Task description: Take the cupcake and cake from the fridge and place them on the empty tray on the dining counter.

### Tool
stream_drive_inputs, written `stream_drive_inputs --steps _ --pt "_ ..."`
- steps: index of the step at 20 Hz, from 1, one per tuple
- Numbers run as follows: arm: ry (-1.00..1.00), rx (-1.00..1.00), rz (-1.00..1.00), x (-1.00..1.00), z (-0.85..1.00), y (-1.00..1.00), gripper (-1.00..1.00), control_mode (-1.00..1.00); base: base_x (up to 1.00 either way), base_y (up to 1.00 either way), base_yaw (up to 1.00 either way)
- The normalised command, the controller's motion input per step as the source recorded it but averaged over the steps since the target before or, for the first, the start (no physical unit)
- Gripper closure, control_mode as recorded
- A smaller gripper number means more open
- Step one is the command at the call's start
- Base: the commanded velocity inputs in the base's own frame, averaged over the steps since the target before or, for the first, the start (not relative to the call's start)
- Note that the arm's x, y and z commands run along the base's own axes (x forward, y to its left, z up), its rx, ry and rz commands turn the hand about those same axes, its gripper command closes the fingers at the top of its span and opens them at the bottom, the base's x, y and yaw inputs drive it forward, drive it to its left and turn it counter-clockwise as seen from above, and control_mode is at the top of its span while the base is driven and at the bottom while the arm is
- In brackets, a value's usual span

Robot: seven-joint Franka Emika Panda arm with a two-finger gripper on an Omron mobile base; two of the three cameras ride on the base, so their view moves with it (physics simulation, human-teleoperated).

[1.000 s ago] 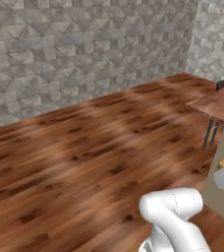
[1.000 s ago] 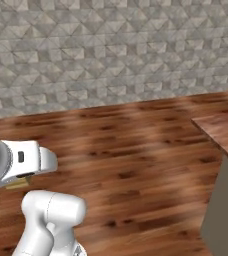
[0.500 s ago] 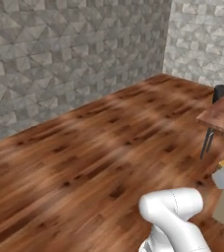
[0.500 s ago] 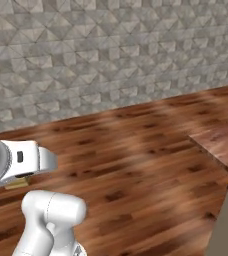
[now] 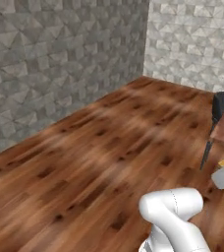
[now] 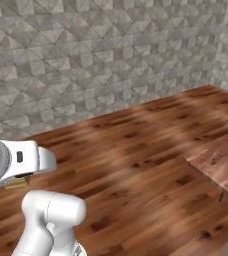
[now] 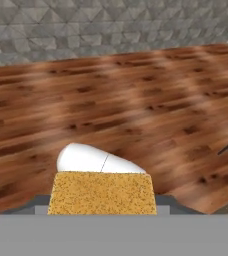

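The tool is clamped on the cake, the orange-yellow speckled block that sits square across the bottom of the hand view, its two sides pressed between the jaws. It seems to be carried low and tucked close to the arm so the small piece does not slip while the base drives. In the right base view a sliver of the same yellow block peeks out beneath the white hand. Beyond it lies wood floor and grey stone wall. The reddish-brown desk shows at the right edge, so delivery probably comes next. A dark chair stands beside that desk.
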Motion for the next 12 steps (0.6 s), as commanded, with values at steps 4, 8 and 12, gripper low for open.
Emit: stream_drive_inputs --steps 4,8,12 --pt "0.0 0.0 0.0 0.0 0.0 0.0 1.0 1.0 1.0 0.11 -0.31" --pt "0.0 0.0 0.0 0.0 0.0 0.0 1.0 1.0 1.0 0.17 -0.34" --pt "0.0 0.0 0.0 0.0 0.0 0.0 1.0 1.0 1.0 0.22 -0.37"
